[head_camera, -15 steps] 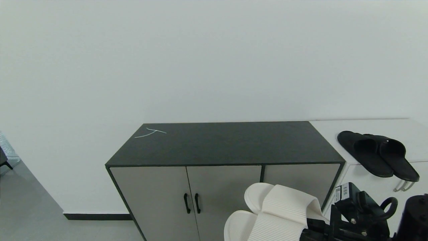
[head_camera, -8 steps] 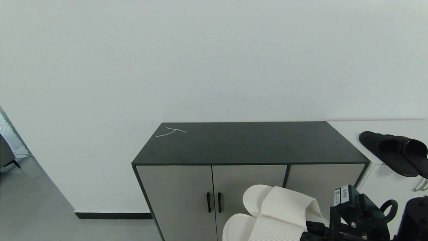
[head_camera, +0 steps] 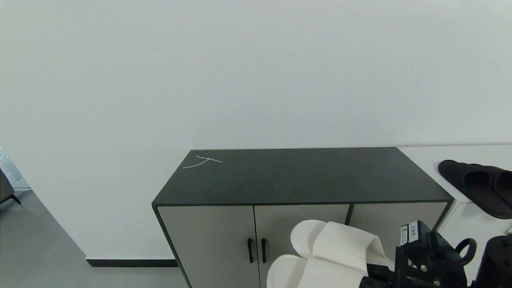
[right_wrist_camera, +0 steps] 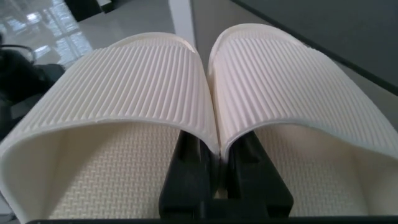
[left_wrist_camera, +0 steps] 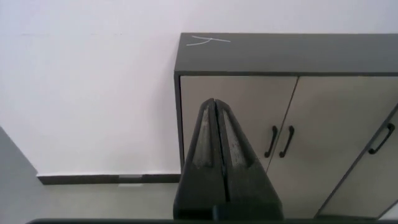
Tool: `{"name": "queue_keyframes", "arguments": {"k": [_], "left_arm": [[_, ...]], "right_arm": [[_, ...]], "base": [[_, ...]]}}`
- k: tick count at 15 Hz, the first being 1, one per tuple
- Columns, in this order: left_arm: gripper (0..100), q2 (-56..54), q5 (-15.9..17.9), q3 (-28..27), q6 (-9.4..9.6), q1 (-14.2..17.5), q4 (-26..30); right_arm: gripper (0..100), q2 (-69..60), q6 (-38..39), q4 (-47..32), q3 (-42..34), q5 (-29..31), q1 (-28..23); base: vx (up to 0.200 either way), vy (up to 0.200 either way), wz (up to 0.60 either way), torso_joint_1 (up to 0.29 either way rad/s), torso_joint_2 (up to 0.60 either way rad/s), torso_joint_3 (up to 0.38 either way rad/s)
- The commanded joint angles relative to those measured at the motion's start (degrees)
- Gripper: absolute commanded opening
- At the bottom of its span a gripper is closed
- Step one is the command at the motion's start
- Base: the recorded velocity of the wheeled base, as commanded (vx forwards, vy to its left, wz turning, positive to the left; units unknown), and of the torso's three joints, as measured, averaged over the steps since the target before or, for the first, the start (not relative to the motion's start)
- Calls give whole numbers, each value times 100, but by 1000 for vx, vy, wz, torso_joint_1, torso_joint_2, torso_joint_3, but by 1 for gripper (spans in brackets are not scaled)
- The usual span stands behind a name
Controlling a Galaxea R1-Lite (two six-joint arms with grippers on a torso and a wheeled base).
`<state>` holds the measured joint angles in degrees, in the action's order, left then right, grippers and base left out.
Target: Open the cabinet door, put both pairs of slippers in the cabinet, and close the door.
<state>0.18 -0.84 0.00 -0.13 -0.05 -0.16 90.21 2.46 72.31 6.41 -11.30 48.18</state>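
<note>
Head view first, and we see the cabinet [head_camera: 304, 176] standing against the wall, dark top, grey front. Its three doors [head_camera: 252, 240] are shut flush, with the pair of black handles [head_camera: 256, 251] side by side at the seam of the left two. A thin pale mark [head_camera: 202, 162] sits on the back left corner of the top.

Low on the right, the right pincer [head_camera: 374, 276] holds the white slippers [head_camera: 332, 256] in the air in front of the cabinet, toes pointing toward the doors. Over to the right wrist view: the right pincer [right_wrist_camera: 216, 165] is clamped tight on the white slippers [right_wrist_camera: 205, 93], and we see its two dark fingers [right_wrist_camera: 189, 168] pinching the neighbouring strap edges together, one slipper to each side.

The black slippers [head_camera: 476, 186] lie side by side on the white bench [head_camera: 420, 156], just beside the cabinet's right end.

Left wrist view now: the left pincer [left_wrist_camera: 214, 109] has its fingers pressed together with nothing between them, and it hangs apart from the cabinet [left_wrist_camera: 286, 53], facing the left door and the handles [left_wrist_camera: 280, 141].
</note>
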Motion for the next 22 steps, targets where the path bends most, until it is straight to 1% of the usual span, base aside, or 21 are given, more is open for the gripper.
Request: {"name": "queue_keyframes", "arguments": {"k": [1,10,13,22], "left_arm": [[0,-1,-4,0,-4,-4,-2],[0,-1,-4,0,5,-4,-2],[0,-1,-4,0,5,-4,-2],[0,-1,-4,-9,5,-4,-2]], "right_arm": [[0,23,0,2,-8,-4,16],[0,14,-150,2,-96,-4,34],[0,58,-150,-7,-96,5,34],[0,76,-150,-7,-114,14,34]], "base": [[0,0,-600,-159,290,163],[0,0,-600,-182,384,201],[0,0,0,-167,372,193],[0,0,600,-11,35,18]]}}
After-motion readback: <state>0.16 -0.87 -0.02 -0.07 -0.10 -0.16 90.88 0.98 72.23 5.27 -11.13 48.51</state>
